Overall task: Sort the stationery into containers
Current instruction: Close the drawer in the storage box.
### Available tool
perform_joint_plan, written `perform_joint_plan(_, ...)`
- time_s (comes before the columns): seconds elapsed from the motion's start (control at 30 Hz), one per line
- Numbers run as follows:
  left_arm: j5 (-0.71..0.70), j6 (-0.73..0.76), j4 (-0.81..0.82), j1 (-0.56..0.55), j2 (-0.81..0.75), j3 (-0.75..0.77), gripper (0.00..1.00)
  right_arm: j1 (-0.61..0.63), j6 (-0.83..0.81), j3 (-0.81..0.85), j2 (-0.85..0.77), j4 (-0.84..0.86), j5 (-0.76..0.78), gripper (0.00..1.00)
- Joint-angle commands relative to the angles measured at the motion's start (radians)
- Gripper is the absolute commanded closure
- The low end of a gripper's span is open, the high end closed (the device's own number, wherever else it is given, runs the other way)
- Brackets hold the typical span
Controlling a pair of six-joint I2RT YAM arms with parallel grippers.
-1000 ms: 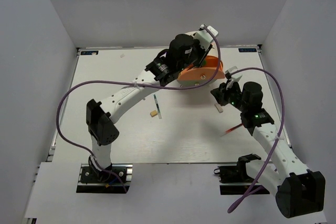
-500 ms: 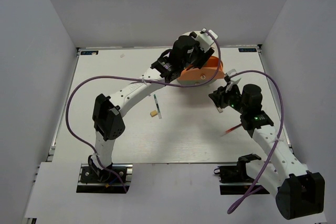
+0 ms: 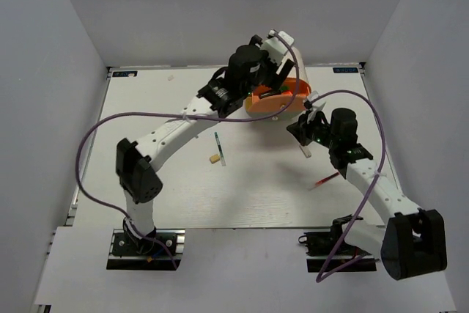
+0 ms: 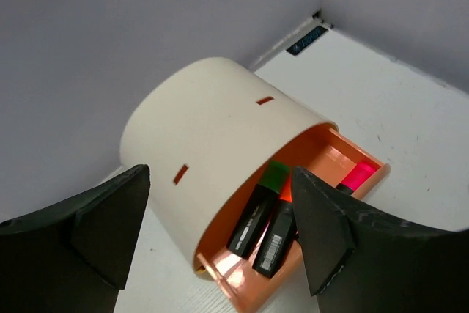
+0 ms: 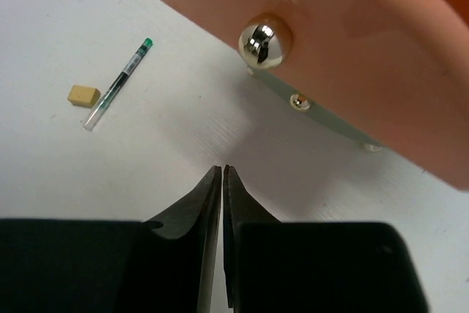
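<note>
The cream drum-shaped unit (image 4: 220,122) lies under my left gripper (image 4: 220,181), which is open and holds nothing. Its orange drawer (image 4: 330,163) is pulled out. Inside lie three black highlighters: green-ended (image 4: 258,210), orange-ended (image 4: 278,232) and pink-ended (image 4: 359,177). My right gripper (image 5: 222,170) is shut on nothing, just in front of the orange drawer front (image 5: 344,56) and its chrome knob (image 5: 264,40). A thin pale pen (image 5: 117,86) and a tan eraser (image 5: 83,94) lie on the table. In the top view the red pen (image 3: 327,179) lies beside my right forearm.
Below the orange drawer a second drawer edge with a small knob (image 5: 299,100) shows. A small pale piece (image 3: 305,152) lies near my right gripper (image 3: 302,127). Grey walls close in the white table (image 3: 168,196) on three sides. Purple cables loop over both arms.
My left gripper has opened wide and shifted a little sideways above the orange drawer. My right gripper has edged down and left toward the drawer front.
</note>
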Motion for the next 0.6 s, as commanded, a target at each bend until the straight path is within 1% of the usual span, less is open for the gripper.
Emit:
perform_joint_plan(0.0,-0.088,-0.069,0.062,-0.002,-0.223,-0.098,0.13,-0.001,-0.029,0.096,0.053,0.104,-0.022,0.90)
perform_joint_plan(0.03,-0.110,-0.095,0.074,-0.002,-0.261,-0.192,0.09,0.002,-0.032,0.102,0.059,0.113,-0.014,0.89)
perform_joint_plan(0.07,-0.157,-0.110,0.088,-0.002,-0.341,-0.248,0.08,0.002,-0.032,0.109,0.081,0.129,0.007,0.89)
perform_joint_plan(0.1,-0.177,-0.128,0.097,-0.002,-0.378,-0.300,0.06,0.004,-0.032,0.136,0.100,0.142,0.015,0.89)
perform_joint_plan(0.13,-0.199,-0.174,0.098,-0.002,-0.415,-0.404,0.05,0.001,-0.035,0.144,0.110,0.146,0.024,0.89)
perform_joint_plan(0.17,-0.243,-0.207,0.098,-0.002,-0.448,-0.455,0.05,0.001,-0.034,0.161,0.124,0.153,0.045,0.89)
perform_joint_plan(0.2,-0.257,-0.242,0.073,-0.002,-0.510,-0.501,0.03,0.002,-0.046,0.179,0.145,0.158,0.052,0.89)
perform_joint_plan(0.23,-0.269,-0.279,0.062,-0.002,-0.537,-0.585,0.02,0.004,-0.049,0.187,0.151,0.159,0.062,0.89)
perform_joint_plan(0.27,-0.292,-0.369,0.050,-0.002,-0.564,-0.624,0.00,0.002,-0.055,0.202,0.168,0.161,0.070,0.89)
perform_joint_plan(0.3,-0.302,-0.424,0.023,-0.002,-0.588,-0.691,0.00,0.001,-0.063,0.216,0.180,0.159,0.075,0.89)
perform_joint_plan(0.33,-0.302,-0.478,0.009,-0.002,-0.631,-0.722,0.00,0.002,-0.066,0.222,0.185,0.161,0.078,0.88)
perform_joint_plan(0.37,-0.311,-0.571,-0.002,-0.002,-0.648,-0.751,0.00,0.002,-0.064,0.236,0.196,0.164,0.084,0.88)
perform_joint_plan(0.43,-0.311,-0.662,-0.031,-0.002,-0.677,-0.828,0.00,-0.001,-0.064,0.251,0.217,0.173,0.093,0.88)
perform_joint_plan(0.47,-0.311,-0.738,-0.031,0.007,-0.699,-0.851,0.00,0.001,-0.064,0.259,0.222,0.176,0.107,0.88)
perform_joint_plan(0.5,-0.311,-0.768,-0.043,0.007,-0.699,-0.888,0.00,0.002,-0.060,0.267,0.240,0.181,0.113,0.88)
perform_joint_plan(0.57,-0.302,-0.843,-0.063,0.007,-0.711,-0.912,0.00,0.001,-0.058,0.286,0.252,0.182,0.121,0.88)
